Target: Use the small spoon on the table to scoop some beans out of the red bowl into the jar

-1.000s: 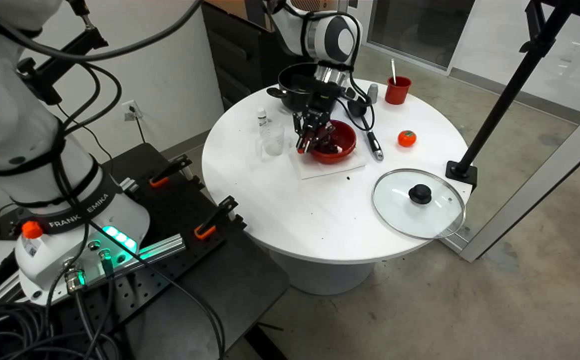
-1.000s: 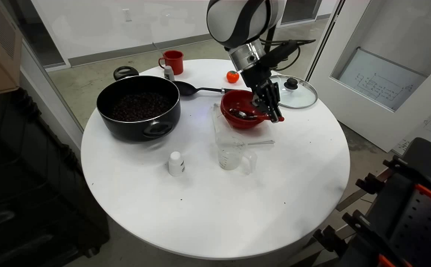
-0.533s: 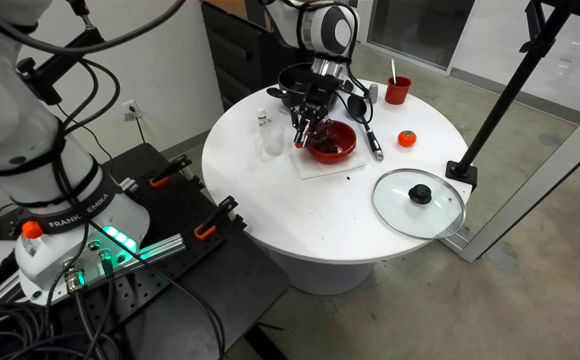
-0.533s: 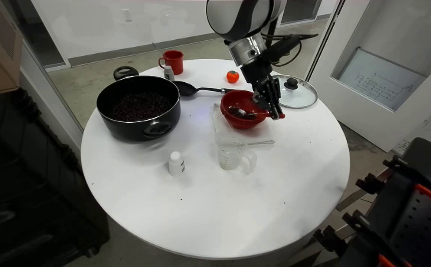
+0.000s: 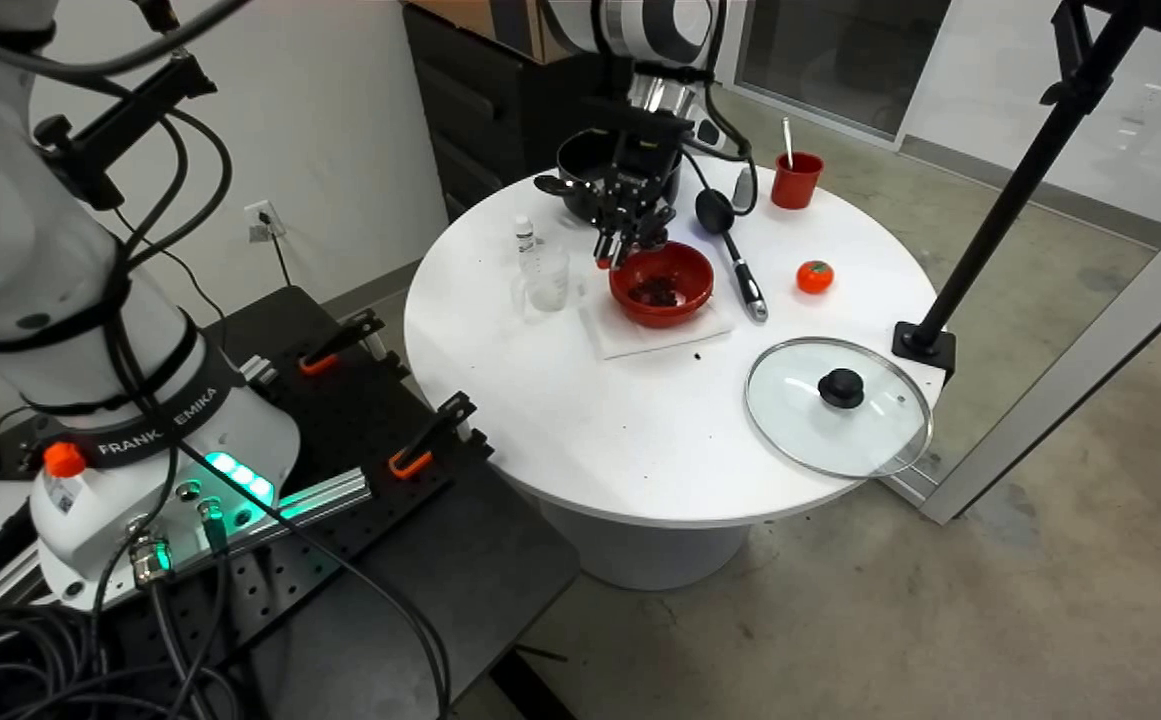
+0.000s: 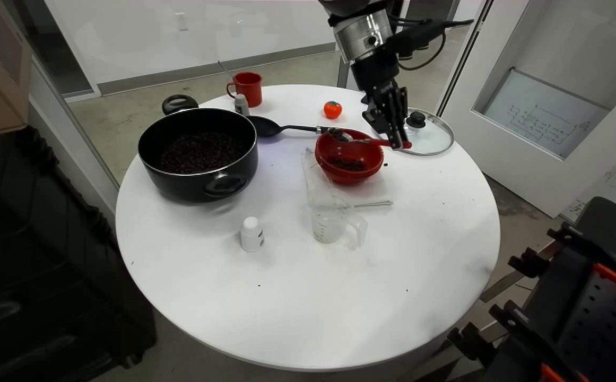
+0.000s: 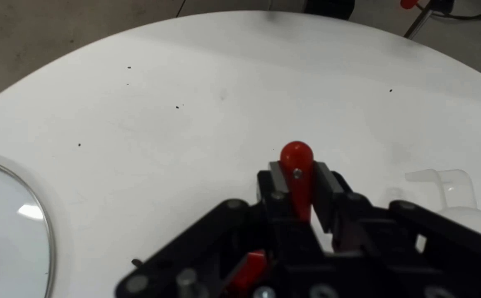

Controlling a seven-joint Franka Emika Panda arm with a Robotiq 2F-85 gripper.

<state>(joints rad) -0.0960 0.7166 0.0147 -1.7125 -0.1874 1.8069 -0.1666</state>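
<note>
In an exterior view, small spoon hangs over red bowl, head seemingly loaded; scoop probably done, next: carry it level to the clear jar and tip. Beans lie in the bowl, a dark mass in the black pot. In an exterior view, jar near bowl, contents unclear; red cup holds a utensil. Wrist view: gripper pinches the spoon's red handle.

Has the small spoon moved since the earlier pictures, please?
Yes, upward: in an exterior view, the small spoon had its head down in the red bowl; now the head shows at the bowl's far rim.
</note>
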